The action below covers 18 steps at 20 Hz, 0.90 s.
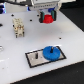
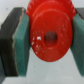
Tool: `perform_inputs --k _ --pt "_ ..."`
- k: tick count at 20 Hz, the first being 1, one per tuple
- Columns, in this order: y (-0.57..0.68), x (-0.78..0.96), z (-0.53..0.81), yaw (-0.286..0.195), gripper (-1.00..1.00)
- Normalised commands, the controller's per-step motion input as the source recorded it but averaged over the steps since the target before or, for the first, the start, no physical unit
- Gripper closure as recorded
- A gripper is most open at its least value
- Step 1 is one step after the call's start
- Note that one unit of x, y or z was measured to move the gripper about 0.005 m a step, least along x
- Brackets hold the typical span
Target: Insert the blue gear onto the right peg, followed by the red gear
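The blue gear (image 1: 51,52) lies on the grey, black-bordered plate (image 1: 35,59), seated over the spot of the right peg, whose dark tip shows through its centre hole. A shorter pin (image 1: 38,53) stands on the plate toward the exterior view's left. My gripper (image 1: 47,16) is at the back of the table, above the surface, shut on the red gear (image 1: 47,19). In the wrist view the red gear (image 2: 50,35) fills the picture, with its centre hole showing, clamped between the two teal pads (image 2: 22,42).
A beige and white block-like object (image 1: 18,28) stands at the exterior view's left. A small white thing (image 1: 1,49) lies at the left edge. The table (image 1: 60,72) is white with small dark dots.
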Motion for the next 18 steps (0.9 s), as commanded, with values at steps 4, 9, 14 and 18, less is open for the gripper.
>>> perform_inputs --k 4,9,14,18 --pt "0.0 0.75 0.45 0.0 1.0" --pt "0.0 0.75 0.42 0.0 1.0" --pt "-0.03 0.79 0.34 0.0 1.0" --pt "-0.07 0.81 0.27 0.0 1.0"
